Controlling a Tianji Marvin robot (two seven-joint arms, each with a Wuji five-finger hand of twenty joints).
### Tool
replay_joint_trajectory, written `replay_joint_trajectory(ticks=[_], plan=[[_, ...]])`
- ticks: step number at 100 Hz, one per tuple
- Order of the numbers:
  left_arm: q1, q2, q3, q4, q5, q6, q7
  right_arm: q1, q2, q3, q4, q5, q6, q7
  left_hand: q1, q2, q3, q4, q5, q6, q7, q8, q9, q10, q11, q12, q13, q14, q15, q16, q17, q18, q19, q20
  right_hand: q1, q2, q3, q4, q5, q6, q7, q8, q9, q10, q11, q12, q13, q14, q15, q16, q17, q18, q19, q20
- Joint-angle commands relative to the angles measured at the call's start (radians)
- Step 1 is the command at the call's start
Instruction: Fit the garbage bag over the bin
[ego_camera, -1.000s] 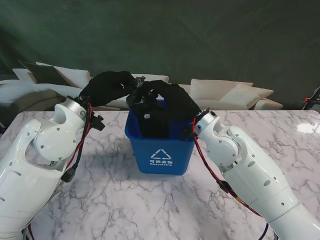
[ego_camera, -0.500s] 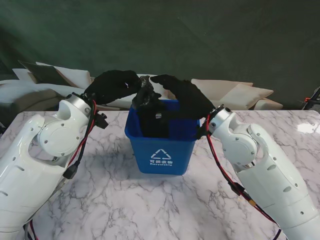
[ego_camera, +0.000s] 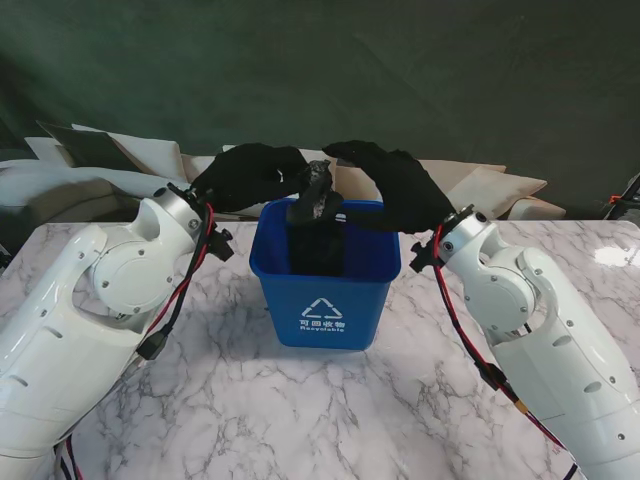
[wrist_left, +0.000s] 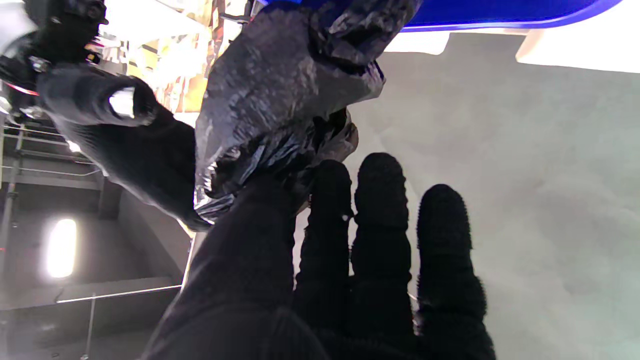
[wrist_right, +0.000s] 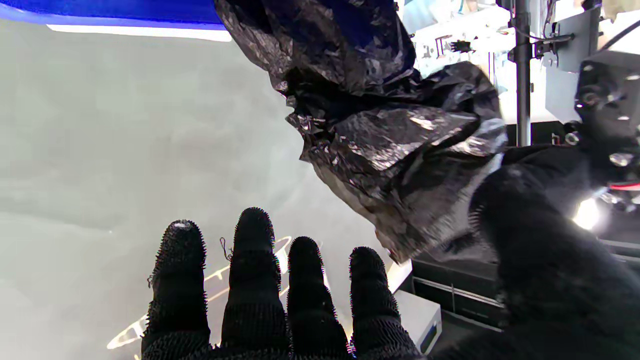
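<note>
Directly over the bin (ego_camera: 322, 290), the right hand is open and the left hand (ego_camera: 245, 175) pinches the bunched garbage bag (ego_camera: 316, 200), which hangs into the bin.

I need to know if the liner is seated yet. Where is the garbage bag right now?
In the stand view the garbage bag is bunched above the blue bin, its lower part hanging inside, between the left hand and right hand.

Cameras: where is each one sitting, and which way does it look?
Stand view: above the shoulders, looking down at the bin on the table; both arms show.
Left wrist view: along the left hand toward the garbage bag.
Right wrist view: along the right hand toward the same bag.
All share the bag and bin.
</note>
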Motion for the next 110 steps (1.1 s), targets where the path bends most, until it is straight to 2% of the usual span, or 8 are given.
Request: replay_joint_trajectory(ticks=[1,10,29,33,42,65,84,110], plan=[[0.004,-0.005,0.004,-0.006,-0.002,-0.005,-0.009,0.041,-0.003,-0.015,0.012,0.004,0.012,0.024,0.061,0.015,0.017,0.002,-0.026,-0.044,0.032,0.022,-0.010,-0.011,0.000,0.017,-0.007,-0.029,0.005,0.001,-0.013,-0.025,0.018,-0.004,-0.053,-0.021,-0.032,-0.003,-0.012,-0.004,-0.015,0.004,-0.038,-0.009,0.003,-0.002,-0.029,-0.018,-0.003,0.010,-0.023,0.016,-0.016,-0.016],[0.010,-0.005,0.000,-0.008,-0.002,-0.015,-0.004,0.082,-0.001,-0.042,0.029,0.015,0.029,0.056,0.063,0.018,0.016,0.001,-0.029,-0.048,0.033,0.026,-0.012,-0.011,-0.007,0.020,-0.009,-0.028,0.000,0.001,-0.015,-0.026,0.015,-0.004,-0.055,-0.045,-0.057,0.003,0.043,-0.033,0.029,0.041,-0.052,-0.006,0.014,0.001,-0.040,-0.021,-0.007,0.011,-0.029,0.018,-0.029,-0.019],[0.015,-0.004,-0.006,-0.002,0.007,-0.029,-0.003,0.124,-0.003,-0.089,0.065,0.001,0.026,0.055,0.063,0.020,0.011,0.000,-0.031,-0.047,0.030,0.027,-0.011,-0.012,-0.013,0.026,-0.009,-0.029,-0.003,0.002,-0.015,-0.027,0.015,-0.002,0.046,-0.036,0.018,-0.005,0.258,-0.322,0.371,0.373,0.021,-0.032,0.095,0.033,-0.004,-0.036,0.015,0.020,-0.013,0.022,-0.020,-0.018],[0.015,-0.003,-0.007,0.001,0.008,-0.029,-0.003,0.128,-0.003,-0.094,0.071,-0.010,0.023,0.046,0.063,0.020,0.010,0.000,-0.030,-0.046,0.029,0.027,-0.011,-0.011,-0.014,0.028,-0.008,-0.029,-0.002,0.002,-0.015,-0.027,0.015,-0.002,0.117,-0.057,0.004,-0.096,0.330,-0.406,0.522,0.323,0.088,-0.050,0.146,0.059,0.022,-0.044,0.038,0.039,-0.010,0.026,-0.010,-0.032],[0.013,-0.002,-0.013,0.005,0.017,-0.028,-0.005,0.127,-0.001,-0.095,0.074,-0.026,0.021,0.046,0.063,0.022,0.009,0.002,-0.031,-0.042,0.027,0.026,-0.011,-0.009,-0.014,0.031,-0.006,-0.031,0.000,0.004,-0.014,-0.026,0.016,0.000,0.162,-0.060,0.029,-0.125,0.504,-0.536,0.671,0.354,0.215,-0.101,0.238,0.137,0.076,-0.064,0.087,0.079,-0.013,0.037,-0.010,-0.055],[0.000,0.002,-0.033,0.024,0.032,-0.004,-0.026,0.094,0.011,-0.042,0.033,-0.025,0.025,0.094,0.064,0.021,0.008,0.004,-0.030,-0.038,0.025,0.026,-0.011,-0.003,-0.014,0.035,-0.006,-0.030,0.006,0.009,-0.016,-0.023,0.016,0.001,0.137,-0.048,-0.008,-0.123,0.648,-0.510,0.703,0.425,0.365,-0.152,0.259,0.249,0.161,-0.090,0.155,0.151,-0.021,0.057,-0.019,-0.085],[-0.002,0.005,-0.046,0.027,0.052,-0.002,-0.032,0.051,0.014,0.021,-0.025,-0.064,0.033,0.079,0.065,0.022,0.007,0.007,-0.030,-0.037,0.024,0.027,-0.010,-0.001,-0.011,0.038,-0.005,-0.030,0.011,0.012,-0.015,-0.023,0.018,0.003,0.181,0.039,-0.036,-0.125,0.642,-0.430,0.707,0.401,0.412,-0.159,0.240,0.271,0.185,-0.091,0.157,0.167,-0.012,0.058,-0.014,-0.084],[0.010,0.010,-0.073,0.017,0.084,-0.009,-0.044,0.004,0.014,0.080,-0.065,-0.089,0.022,0.053,0.063,0.020,0.006,0.009,-0.028,-0.036,0.022,0.028,-0.010,0.002,-0.008,0.040,-0.004,-0.032,0.017,0.016,-0.012,-0.024,0.020,0.005,0.195,0.044,0.009,-0.124,0.565,-0.413,0.732,0.372,0.426,-0.168,0.241,0.270,0.208,-0.099,0.161,0.172,0.008,0.051,-0.003,-0.080]])
